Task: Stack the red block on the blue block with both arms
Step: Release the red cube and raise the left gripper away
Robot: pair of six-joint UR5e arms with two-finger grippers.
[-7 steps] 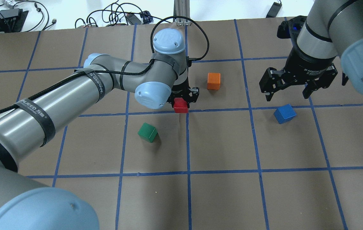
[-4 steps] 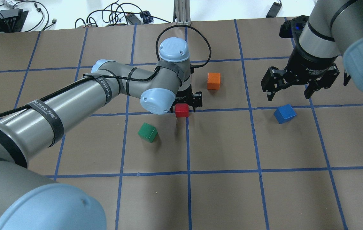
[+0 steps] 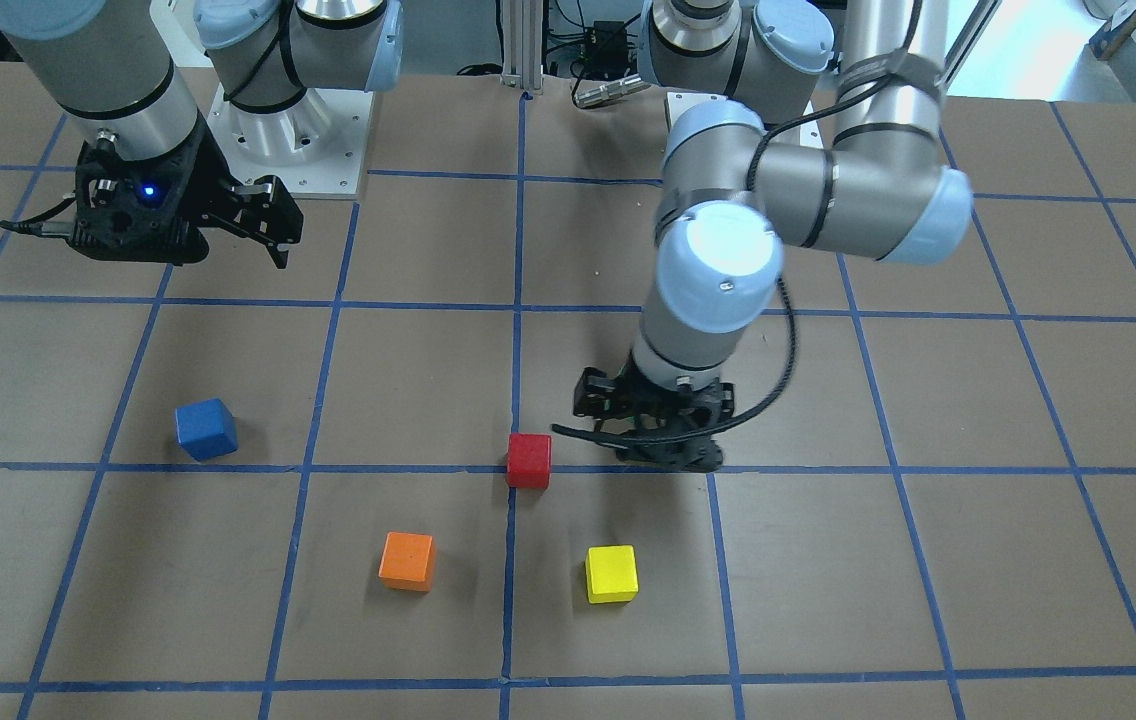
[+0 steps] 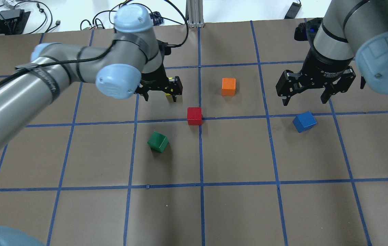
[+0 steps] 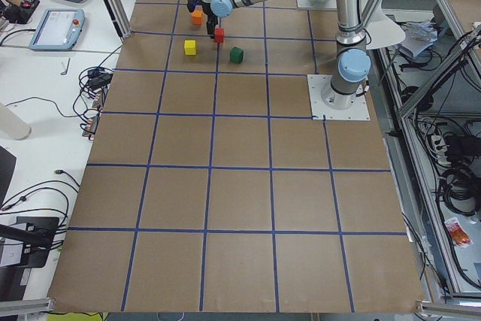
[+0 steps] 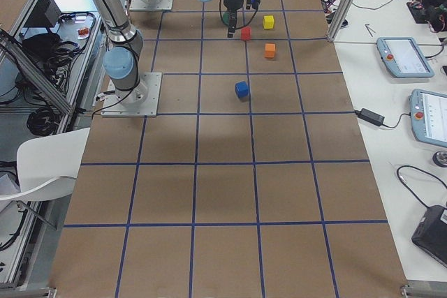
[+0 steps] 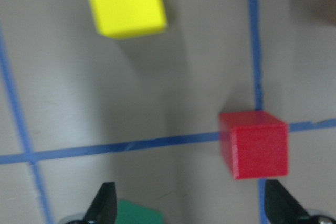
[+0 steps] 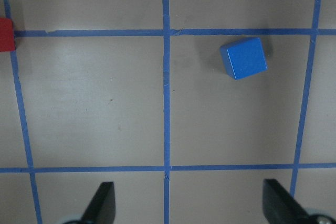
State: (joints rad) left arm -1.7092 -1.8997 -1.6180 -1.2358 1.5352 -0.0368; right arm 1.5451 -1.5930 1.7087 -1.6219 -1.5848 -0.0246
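Note:
The red block [image 4: 194, 116] sits alone on the table on a blue tape line; it also shows in the left wrist view [image 7: 254, 144]. My left gripper [image 4: 160, 99] is open and empty, hovering to the left of and behind the red block, apart from it. The blue block [image 4: 304, 121] lies to the right, turned a little, and shows in the right wrist view [image 8: 243, 57]. My right gripper [image 4: 304, 101] is open and empty, raised just behind the blue block.
An orange block [image 4: 228, 86] sits in front of the red block to its right. A green block [image 4: 158, 141] lies behind to its left. A yellow block [image 3: 612, 574] lies beyond my left gripper, mostly hidden overhead. Brown table with blue tape grid [image 4: 201, 184].
My left gripper has let go of the red block, risen and swung away to the left and back. The red block now rests on the table. The right gripper barely shifted.

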